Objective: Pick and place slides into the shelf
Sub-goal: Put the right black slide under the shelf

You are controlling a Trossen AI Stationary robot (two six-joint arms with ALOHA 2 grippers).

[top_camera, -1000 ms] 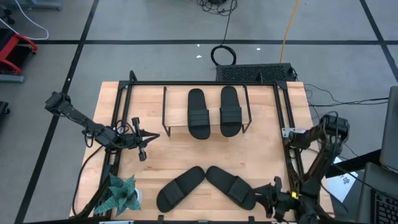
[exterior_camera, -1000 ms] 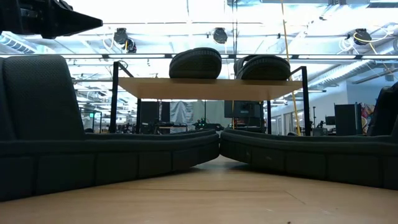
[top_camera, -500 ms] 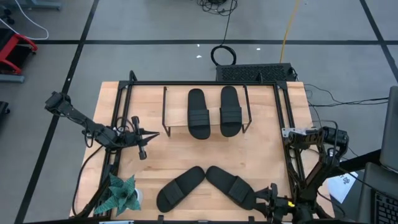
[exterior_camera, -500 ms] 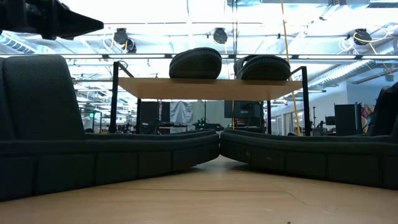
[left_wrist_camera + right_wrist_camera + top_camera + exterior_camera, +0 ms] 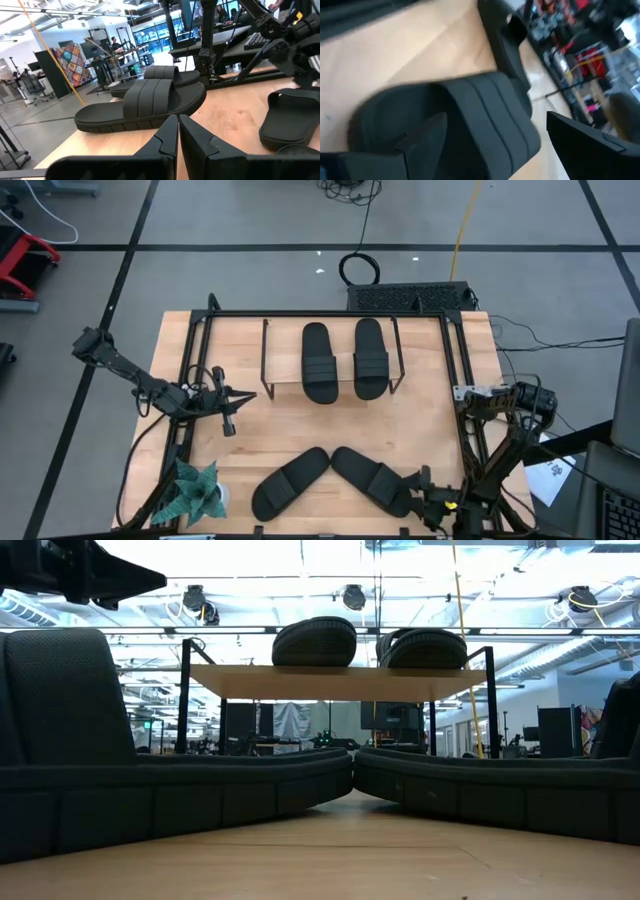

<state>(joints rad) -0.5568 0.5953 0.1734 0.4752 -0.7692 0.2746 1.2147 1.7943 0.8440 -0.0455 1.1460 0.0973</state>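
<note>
The right gripper's (image 5: 420, 498) fingers (image 5: 422, 137) are spread wide at the near right of the table (image 5: 420, 420), one on each side of the toe end of the near right slide (image 5: 372, 477), not closed on it. In the right wrist view that slide's ribbed strap fills the gap between the two fingers; whether either finger touches it cannot be made out, and the sole is cut off at the picture's edge.

Just left of it lies the near left slide (image 5: 290, 482), the two heels almost meeting in a V. A small green plant (image 5: 197, 492) stands at the near left corner.

Farther back on the left, the left gripper (image 5: 229, 412) hovers with its fingers (image 5: 165, 142) pressed together, holding nothing, well apart from every slide.

At the far middle stands the shelf (image 5: 283, 380), with two slides side by side on its plank: the far left slide (image 5: 319, 362) and the far right slide (image 5: 370, 358). In the low view the near slides hide the shelf's feet.
</note>
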